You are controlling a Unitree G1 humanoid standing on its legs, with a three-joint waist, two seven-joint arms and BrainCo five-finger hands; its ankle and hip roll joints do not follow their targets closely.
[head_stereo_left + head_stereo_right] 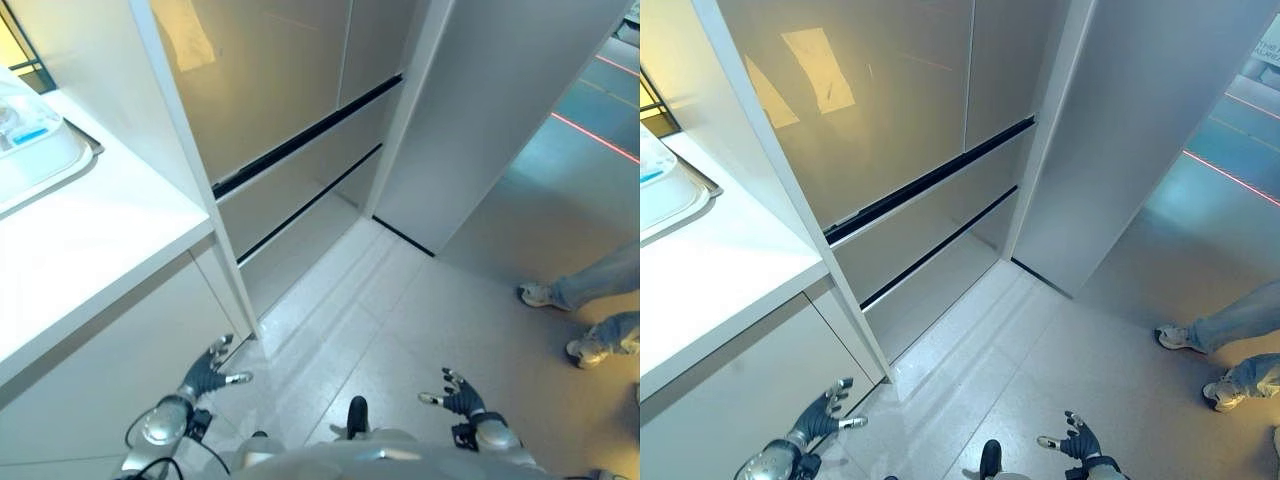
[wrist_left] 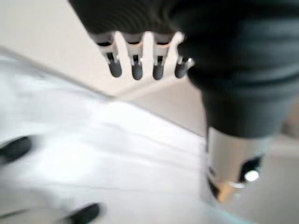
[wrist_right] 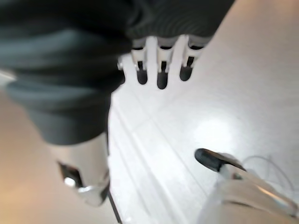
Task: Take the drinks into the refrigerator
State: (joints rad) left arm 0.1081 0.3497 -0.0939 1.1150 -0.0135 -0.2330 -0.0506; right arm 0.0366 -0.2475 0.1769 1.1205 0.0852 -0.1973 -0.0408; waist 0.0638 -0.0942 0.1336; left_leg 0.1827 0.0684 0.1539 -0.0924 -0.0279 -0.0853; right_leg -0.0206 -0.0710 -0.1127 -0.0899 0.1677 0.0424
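The tall silver refrigerator [image 1: 280,90] stands ahead with its upper doors and two lower drawers shut. On the white counter [image 1: 90,250] at the left, a white tray [image 1: 45,160] holds clear packaged items with a blue mark [image 1: 22,125]; I cannot tell whether they are drinks. My left hand [image 1: 208,374] hangs low beside the counter's cabinet front, fingers [image 2: 135,65] straight and empty. Low over the floor on the other side is my right hand [image 1: 458,392], fingers [image 3: 161,70] also straight, holding nothing.
A grey-white side panel [image 1: 500,120] flanks the refrigerator on the right. A person's shoes [image 1: 542,295] and trouser legs [image 1: 600,280] stand on the floor at the right. A red line [image 1: 600,135] crosses the far floor.
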